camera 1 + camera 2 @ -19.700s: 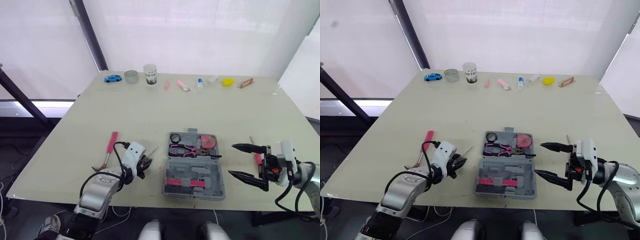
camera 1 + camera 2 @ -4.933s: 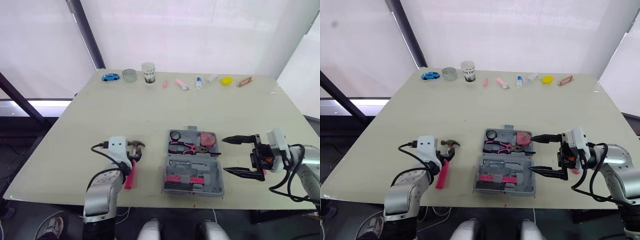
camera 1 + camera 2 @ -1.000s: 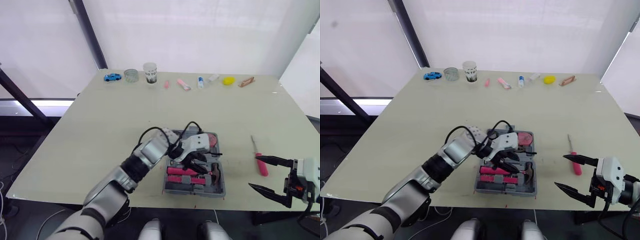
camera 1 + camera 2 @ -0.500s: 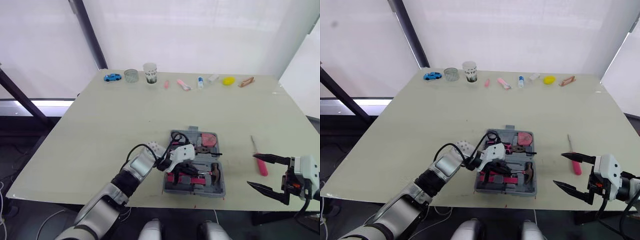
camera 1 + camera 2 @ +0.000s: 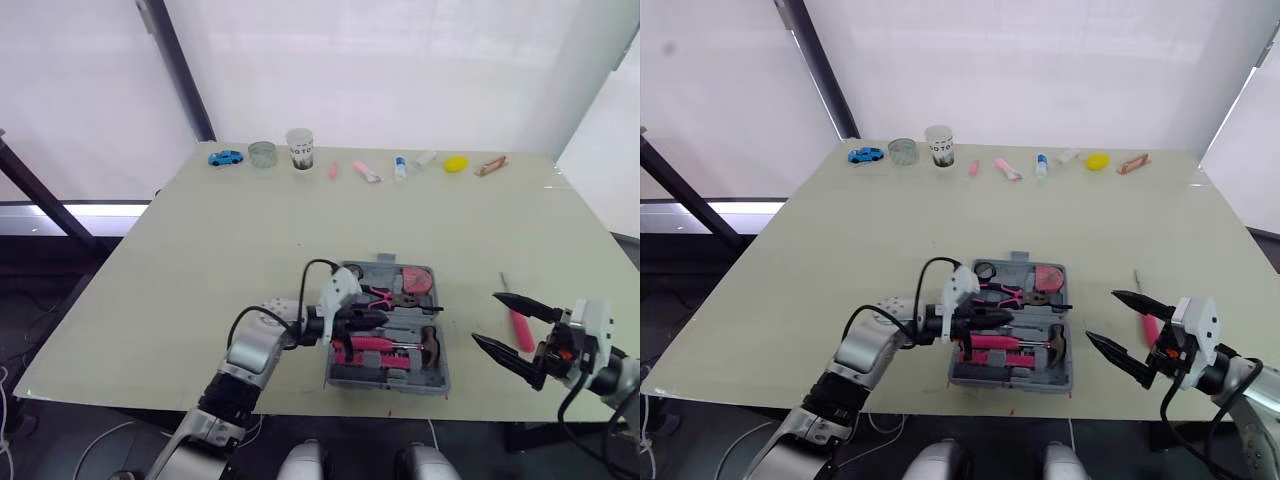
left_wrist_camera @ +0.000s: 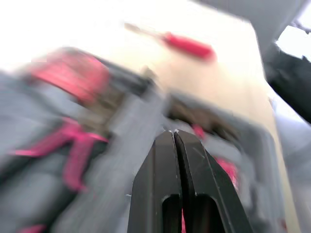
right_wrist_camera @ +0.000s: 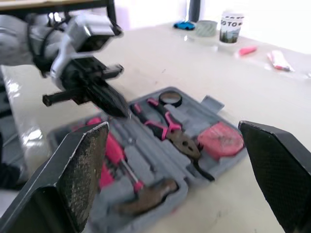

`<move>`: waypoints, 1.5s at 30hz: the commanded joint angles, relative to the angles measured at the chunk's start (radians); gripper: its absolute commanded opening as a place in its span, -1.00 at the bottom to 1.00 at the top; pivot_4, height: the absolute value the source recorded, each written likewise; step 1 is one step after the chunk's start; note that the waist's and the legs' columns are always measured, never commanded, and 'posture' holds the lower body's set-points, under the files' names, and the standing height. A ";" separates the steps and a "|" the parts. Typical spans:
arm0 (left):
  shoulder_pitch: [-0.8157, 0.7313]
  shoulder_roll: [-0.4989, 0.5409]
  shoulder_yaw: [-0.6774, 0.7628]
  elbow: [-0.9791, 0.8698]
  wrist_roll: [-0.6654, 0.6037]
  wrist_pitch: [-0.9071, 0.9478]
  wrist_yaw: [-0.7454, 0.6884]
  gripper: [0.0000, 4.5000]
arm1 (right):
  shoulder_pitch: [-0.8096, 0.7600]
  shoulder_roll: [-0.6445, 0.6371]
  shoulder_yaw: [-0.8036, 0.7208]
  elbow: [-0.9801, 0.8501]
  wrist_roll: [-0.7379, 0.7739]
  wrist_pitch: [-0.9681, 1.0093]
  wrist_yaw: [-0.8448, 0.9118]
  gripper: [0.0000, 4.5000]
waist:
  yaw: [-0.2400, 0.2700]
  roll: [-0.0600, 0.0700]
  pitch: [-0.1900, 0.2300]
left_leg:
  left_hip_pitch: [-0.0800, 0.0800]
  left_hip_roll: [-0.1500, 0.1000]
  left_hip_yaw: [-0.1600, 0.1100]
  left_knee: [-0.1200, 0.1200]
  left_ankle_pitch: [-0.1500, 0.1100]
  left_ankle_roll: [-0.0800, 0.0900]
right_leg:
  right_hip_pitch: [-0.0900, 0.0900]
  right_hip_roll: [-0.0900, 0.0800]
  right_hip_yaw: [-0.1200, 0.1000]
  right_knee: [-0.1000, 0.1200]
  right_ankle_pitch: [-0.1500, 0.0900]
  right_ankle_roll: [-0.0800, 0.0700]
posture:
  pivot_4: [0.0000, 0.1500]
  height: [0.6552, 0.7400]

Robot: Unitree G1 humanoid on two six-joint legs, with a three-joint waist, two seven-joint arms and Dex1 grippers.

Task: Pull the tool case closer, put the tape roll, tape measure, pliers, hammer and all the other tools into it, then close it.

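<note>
The grey tool case (image 5: 398, 374) lies open near the table's front edge. It holds the hammer (image 5: 376, 344) with its pink handle, the pink pliers (image 5: 378, 296), the pink tape measure (image 5: 417, 279) and the tape roll (image 5: 352, 273). My left gripper (image 5: 384, 316) is shut and empty, its tips low over the case's middle just above the hammer handle. A pink screwdriver (image 5: 521, 322) lies on the table right of the case. My right gripper (image 5: 486, 318) is wide open between case and screwdriver, holding nothing. In the right wrist view the case (image 7: 204, 105) sits between the fingers (image 7: 82, 170).
Along the table's far edge stand a blue toy car (image 5: 226, 157), a glass jar (image 5: 262, 153), a paper cup (image 5: 300, 148), a yellow object (image 5: 457, 163) and several small items. The table's front edge runs just below the case.
My left arm has moved to the right, its gripper now at the case's left half. The hammer is now in the case. My right gripper has barely moved.
</note>
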 commanded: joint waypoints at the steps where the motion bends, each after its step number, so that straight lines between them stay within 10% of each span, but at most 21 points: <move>1: 0.096 -0.021 0.171 -0.132 -0.075 -0.040 0.143 -0.95 | -0.062 0.053 0.062 0.006 -0.064 0.015 -0.116 1.00 | -0.008 0.000 0.000 | 0.000 0.000 0.000 0.000 0.000 0.000 | 0.000 0.000 0.000 0.000 0.000 0.000 | 1.00 1.00; 8: 0.297 0.045 0.320 -0.279 -0.214 -0.048 0.126 -0.64 | -0.113 0.073 0.069 0.124 -0.073 -0.006 -0.121 1.00 | -0.002 0.000 0.000 | 0.000 0.000 0.001 0.000 0.000 0.000 | 0.000 -0.001 0.000 -0.001 0.000 0.000 | 1.00 1.00; 15: 0.588 0.134 0.493 -0.337 -0.293 -0.075 0.090 0.94 | 0.055 -0.006 -0.071 0.231 -0.055 -0.099 -0.008 1.00 | 0.000 0.000 0.000 | 0.000 0.000 0.001 0.000 0.000 0.000 | 0.000 -0.001 0.000 -0.001 -0.001 -0.002 | 1.00 1.00; 28: 0.794 0.158 0.572 -0.327 -0.325 -0.162 0.070 0.98 | 0.148 -0.074 -0.217 0.426 -0.029 -0.132 0.098 1.00 | -0.002 0.000 -0.001 | 0.007 0.008 0.009 -0.003 0.000 0.000 | 0.000 -0.001 0.004 -0.002 -0.004 -0.006 | 1.00 1.00; 45: 0.334 0.283 0.355 -0.428 -0.451 0.016 -0.010 0.98 | -0.324 -0.072 0.021 0.374 -0.238 0.359 -0.396 1.00 | -0.006 0.000 -0.001 | 0.004 0.003 0.013 -0.003 0.000 0.000 | -0.002 0.001 0.006 0.000 -0.003 -0.007 | 1.00 1.00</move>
